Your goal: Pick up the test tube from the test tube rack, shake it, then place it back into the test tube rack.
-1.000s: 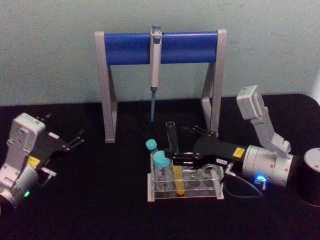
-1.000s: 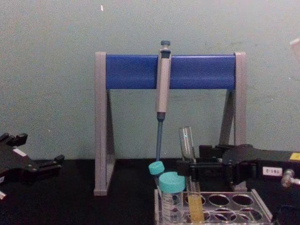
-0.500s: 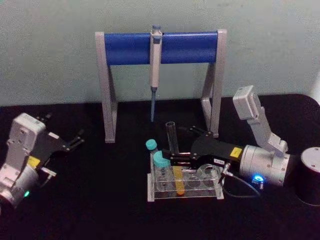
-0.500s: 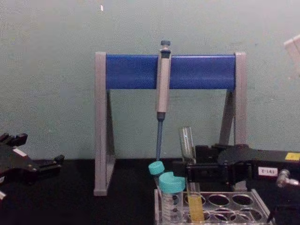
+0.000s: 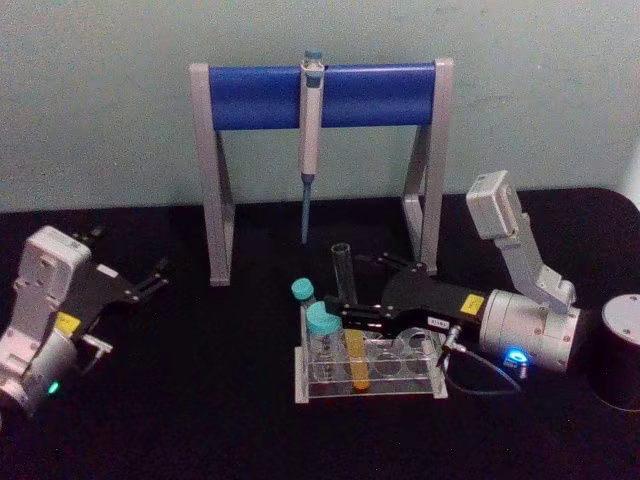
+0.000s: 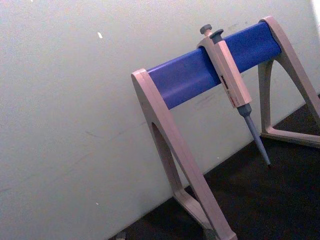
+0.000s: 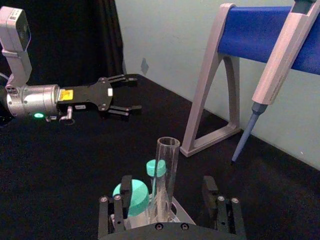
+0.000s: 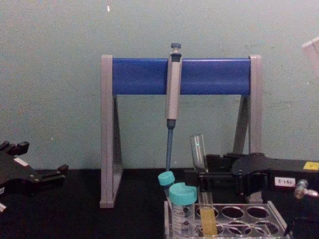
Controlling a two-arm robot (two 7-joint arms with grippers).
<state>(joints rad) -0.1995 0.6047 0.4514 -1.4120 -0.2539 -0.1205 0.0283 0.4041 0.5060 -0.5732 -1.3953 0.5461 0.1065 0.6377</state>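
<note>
The test tube (image 5: 344, 280) stands upright in the clear test tube rack (image 5: 425, 385), with yellow-orange liquid (image 8: 208, 220) at its bottom. My right gripper (image 5: 347, 312) reaches in from the right at the tube's mid-height. In the right wrist view the gripper (image 7: 167, 202) is open, the tube (image 7: 165, 170) stands between its fingers (image 7: 122, 197) and is nearer one of them. The tube (image 8: 199, 149) rises above the rack (image 8: 249, 214). My left gripper (image 5: 150, 280) rests open at the far left of the table.
Two teal-capped tubes (image 5: 322, 322) sit in the rack's left end, close beside the test tube. Behind stands the grey-and-blue pipette stand (image 5: 320, 95) with a pipette (image 5: 310, 140) hanging from it. A dark cylinder (image 5: 622, 350) stands at the right edge.
My right gripper has shifted slightly around the tube. The tube stays in the rack, and the left arm has not moved.
</note>
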